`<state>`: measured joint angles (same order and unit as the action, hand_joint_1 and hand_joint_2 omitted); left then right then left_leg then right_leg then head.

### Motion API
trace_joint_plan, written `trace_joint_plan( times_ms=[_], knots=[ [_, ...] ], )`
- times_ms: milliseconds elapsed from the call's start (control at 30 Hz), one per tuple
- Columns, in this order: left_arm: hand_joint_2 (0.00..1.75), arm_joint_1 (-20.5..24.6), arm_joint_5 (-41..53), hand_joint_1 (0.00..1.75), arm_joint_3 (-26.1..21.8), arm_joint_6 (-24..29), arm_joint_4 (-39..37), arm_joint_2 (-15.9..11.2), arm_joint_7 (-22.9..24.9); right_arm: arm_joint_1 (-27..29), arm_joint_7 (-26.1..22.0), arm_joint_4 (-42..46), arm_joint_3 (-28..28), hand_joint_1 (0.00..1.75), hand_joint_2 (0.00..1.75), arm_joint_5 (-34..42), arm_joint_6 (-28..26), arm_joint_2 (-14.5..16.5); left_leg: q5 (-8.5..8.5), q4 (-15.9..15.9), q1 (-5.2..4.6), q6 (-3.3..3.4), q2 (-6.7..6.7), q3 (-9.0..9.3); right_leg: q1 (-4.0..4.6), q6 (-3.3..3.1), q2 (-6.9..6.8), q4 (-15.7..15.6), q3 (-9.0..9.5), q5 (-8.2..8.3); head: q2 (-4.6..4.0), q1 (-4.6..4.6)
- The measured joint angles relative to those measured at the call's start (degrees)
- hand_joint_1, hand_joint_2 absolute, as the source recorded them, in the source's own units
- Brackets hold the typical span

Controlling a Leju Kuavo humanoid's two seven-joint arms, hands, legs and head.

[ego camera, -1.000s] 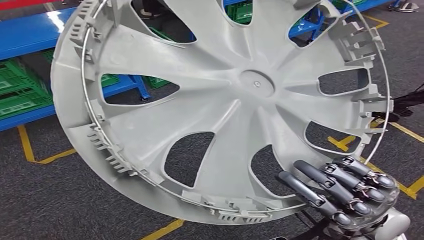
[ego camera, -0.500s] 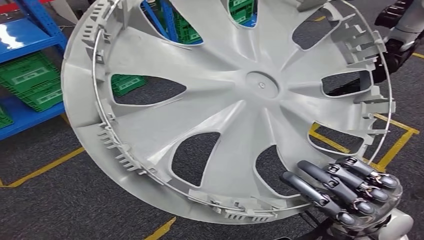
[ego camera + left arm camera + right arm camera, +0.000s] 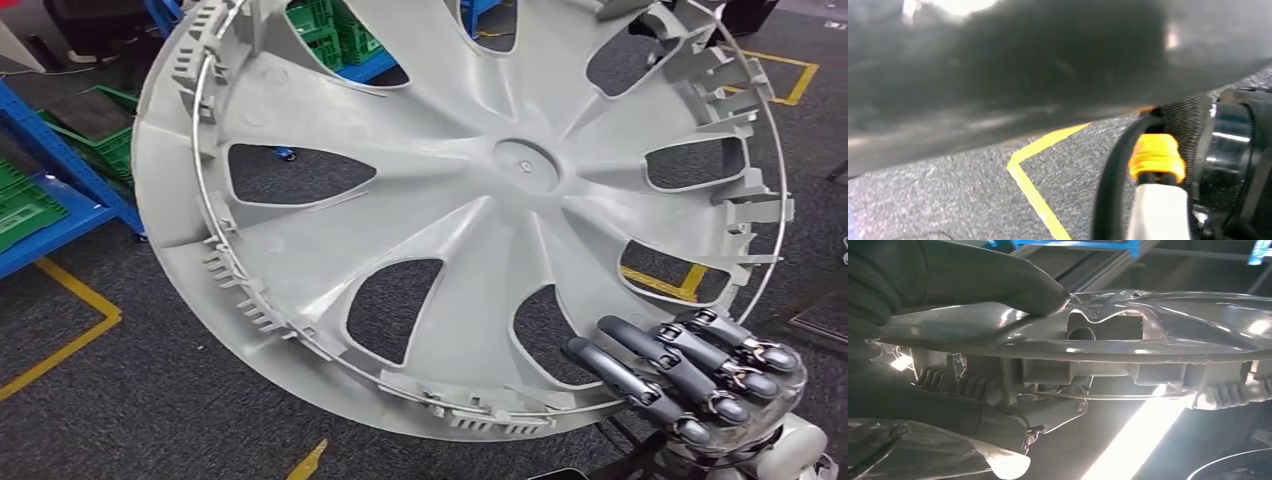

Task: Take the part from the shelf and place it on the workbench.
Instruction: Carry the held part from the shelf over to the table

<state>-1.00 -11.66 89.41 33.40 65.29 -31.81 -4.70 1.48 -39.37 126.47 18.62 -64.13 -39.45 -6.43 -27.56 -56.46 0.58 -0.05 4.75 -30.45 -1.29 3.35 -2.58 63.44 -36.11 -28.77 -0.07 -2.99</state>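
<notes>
Since the earlier pictures the whole background has swung past, so the camera has turned: the blue shelf (image 3: 70, 190) now sits at the left edge, while the grey wheel cover (image 3: 470, 210) and the right hand (image 3: 700, 380) keep the same place in the head view. The wheel cover is held up in front of the robot, tilted, its ribbed back and wire ring facing the camera, over the dark carpet floor (image 3: 120, 400) with its yellow floor lines (image 3: 60, 345). The right hand grips it at the lower rim, dark fingers (image 3: 640, 385) lying across the inner face.

From the right wrist view the rim is seen edge-on (image 3: 1108, 347), with the thick grey thumb (image 3: 998, 280) pressed on one side, a pinch the head view hides. Green crates (image 3: 25, 205) sit on the blue shelf; what is in them cannot be made out.

The left wrist view is mostly a dark blur, possibly the left hand itself, so whether its fingers are open or closed cannot be told; beyond it are carpet, a yellow line and an orange connector (image 3: 1155, 157).
</notes>
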Motion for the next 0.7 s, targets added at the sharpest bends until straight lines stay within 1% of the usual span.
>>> trace_joint_plan(
  times_ms=[33,67,100,133,167,200,233,267,300,333,367,400,433,467,500,533,567,600,633,667,700],
  knots=[
    [0.00,0.00,0.01,0.00,0.00,-0.01,-0.02,-0.03,-0.01,-0.05,0.02,-0.01,0.00,1.75,1.75,0.00,0.00,0.00,-0.33,-0.42,-0.08,-0.44,0.52,-0.03,0.05,-0.31,-0.95,-2.72,1.67,0.66,0.00,0.05],
    [0.00,0.01,0.01,0.00,0.00,-0.01,-0.04,-0.07,-0.03,-0.10,0.04,-0.03,-0.01,1.75,1.75,-0.01,0.00,0.00,-0.57,-0.75,-0.20,-0.83,0.99,0.01,0.13,-0.81,-1.46,-4.03,2.46,0.76,0.00,0.13],
    [0.00,0.03,0.01,0.00,0.00,0.00,-0.07,-0.11,-0.04,-0.12,0.09,-0.04,-0.01,1.75,1.75,-0.02,0.00,0.00,-0.70,-0.89,-0.31,-1.14,1.48,0.08,0.27,-1.45,-1.23,-4.10,2.48,0.60,0.00,0.21],
    [0.00,0.08,0.01,0.00,0.00,0.00,-0.09,-0.11,-0.06,-0.14,0.18,-0.05,-0.02,1.75,1.75,-0.03,0.00,0.00,-0.75,-0.95,-0.25,-1.37,2.00,0.23,0.25,-2.04,-0.49,-4.11,2.34,0.77,0.00,0.31],
    [0.00,0.17,-0.01,0.00,-0.01,0.01,-0.10,-0.12,-0.07,-0.13,0.26,-0.05,-0.02,1.75,1.75,-0.07,0.00,0.00,-0.95,-1.03,-0.12,-1.63,2.05,0.31,0.21,-2.49,0.14,-4.13,2.20,0.91,0.00,0.34],
    [0.00,0.23,-0.02,0.00,-0.01,0.01,-0.11,-0.13,-0.07,-0.18,0.39,-0.05,-0.02,1.75,1.75,-0.10,0.00,0.00,-1.68,-1.66,0.05,-1.86,1.26,0.13,0.17,-2.87,0.74,-4.17,2.08,1.08,0.00,0.37],
    [0.00,0.26,-0.02,0.00,-0.01,0.02,-0.11,-0.13,-0.07,-0.27,0.50,-0.06,-0.02,1.75,1.75,-0.16,0.00,0.01,-3.05,-3.31,0.20,-2.06,-0.07,-0.47,0.12,-3.22,1.35,-4.25,1.99,1.27,0.00,0.44],
    [0.00,0.22,-0.02,0.00,-0.01,0.02,-0.11,-0.13,-0.08,-0.35,0.63,-0.08,-0.02,1.75,1.75,-0.22,0.00,0.01,-4.98,-6.16,0.33,-2.21,-1.75,-1.61,0.11,-3.49,1.98,-4.29,1.91,1.42,0.00,0.53],
    [0.00,0.15,-0.03,0.00,0.01,0.03,-0.11,-0.13,-0.08,-0.44,0.84,-0.10,-0.02,1.75,1.75,-0.31,0.00,0.01,-7.10,-9.98,0.36,-2.24,-3.15,-3.22,0.19,-3.66,2.65,-4.29,1.79,1.50,0.00,0.60],
    [0.00,0.08,-0.05,0.00,0.02,0.05,-0.11,-0.12,-0.09,-0.47,1.03,-0.12,-0.02,1.75,1.75,-0.40,0.00,0.01,-8.74,-13.78,0.34,-2.21,-3.87,-4.89,0.31,-3.80,3.37,-4.28,1.68,1.58,0.00,0.64],
    [0.00,0.05,-0.07,0.00,0.02,0.09,-0.11,-0.11,-0.09,-0.48,1.26,-0.14,-0.02,1.75,1.75,-0.50,0.00,0.00,-9.48,-16.44,0.32,-2.10,-4.20,-6.12,0.45,-3.90,4.15,-4.27,1.62,1.64,0.00,0.64],
    [0.00,0.04,-0.10,0.00,0.03,0.14,-0.11,-0.11,-0.10,-0.48,1.50,-0.15,-0.02,1.75,1.75,-0.64,0.00,0.00,-9.09,-17.22,0.29,-1.89,-4.37,-6.56,0.60,-3.98,4.95,-4.26,1.57,1.70,0.00,0.64],
    [0.00,0.05,-0.13,0.00,0.02,0.20,-0.11,-0.11,-0.11,-0.48,1.74,-0.16,-0.02,1.75,1.75,-0.80,0.00,0.00,-7.60,-15.81,0.22,-1.57,-4.59,-6.02,0.73,-4.03,5.75,-4.26,1.58,1.76,0.00,0.63],
    [0.00,0.06,-0.17,0.00,0.02,0.27,-0.11,-0.12,-0.12,-0.52,2.05,-0.16,-0.02,1.75,1.75,-1.00,0.00,0.00,-5.36,-12.56,0.11,-1.13,-5.15,-4.65,0.84,-4.05,6.57,-4.26,1.63,1.81,0.00,0.63],
    [0.00,0.07,-0.21,0.00,0.01,0.33,-0.11,-0.16,-0.13,-0.59,2.34,-0.16,-0.02,1.75,1.75,-1.19,0.00,0.00,-3.35,-8.81,-0.01,-0.55,-6.48,-3.04,0.85,-4.03,7.32,-4.27,1.62,1.88,0.00,0.63],
    [0.00,0.03,-0.25,0.00,0.01,0.36,-0.11,-0.17,-0.14,-0.77,2.62,-0.16,-0.02,1.75,1.75,-1.34,0.00,0.00,-1.85,-5.53,-0.05,0.00,-7.93,-1.73,0.90,-3.93,8.06,-4.22,1.55,1.98,0.00,0.58],
    [0.00,0.03,-0.28,0.00,0.02,0.39,-0.11,-0.20,-0.15,-0.99,2.86,-0.17,-0.01,1.75,1.75,-1.46,0.00,0.00,-1.15,-3.24,-0.13,0.44,-9.04,-0.80,0.84,-3.70,8.76,-4.18,1.32,2.14,0.00,0.64],
    [0.00,0.08,-0.32,0.00,0.02,0.40,-0.11,-0.23,-0.16,-1.15,3.03,-0.17,-0.01,1.75,1.75,-1.53,0.00,0.00,-1.17,-2.26,-0.19,0.72,-9.65,-0.47,0.69,-3.39,9.42,-4.21,1.00,2.34,0.00,0.73],
    [0.00,0.14,-0.36,0.00,0.02,0.41,-0.12,-0.23,-0.17,-1.28,3.17,-0.18,0.00,1.75,1.75,-1.58,0.00,0.00,-1.19,-1.77,-0.26,0.84,-9.30,-0.38,0.60,-2.96,10.12,-4.29,0.71,2.61,0.00,0.80],
    [0.00,0.25,-0.38,0.00,0.01,0.42,-0.13,-0.23,-0.19,-1.31,3.26,-0.18,0.01,1.75,1.75,-1.61,0.00,-0.01,-1.06,-1.13,-0.16,0.88,-8.54,-0.16,0.47,-2.58,10.65,-4.36,0.43,2.79,0.00,0.92],
    [0.00,0.33,-0.40,0.00,0.00,0.43,-0.13,-0.20,-0.20,-1.29,3.35,-0.18,0.02,1.75,1.75,-1.64,0.00,-0.03,-0.78,-0.50,-0.06,0.88,-7.79,0.06,0.55,-2.29,10.16,-4.12,0.02,2.65,0.00,0.89]
  ],
)
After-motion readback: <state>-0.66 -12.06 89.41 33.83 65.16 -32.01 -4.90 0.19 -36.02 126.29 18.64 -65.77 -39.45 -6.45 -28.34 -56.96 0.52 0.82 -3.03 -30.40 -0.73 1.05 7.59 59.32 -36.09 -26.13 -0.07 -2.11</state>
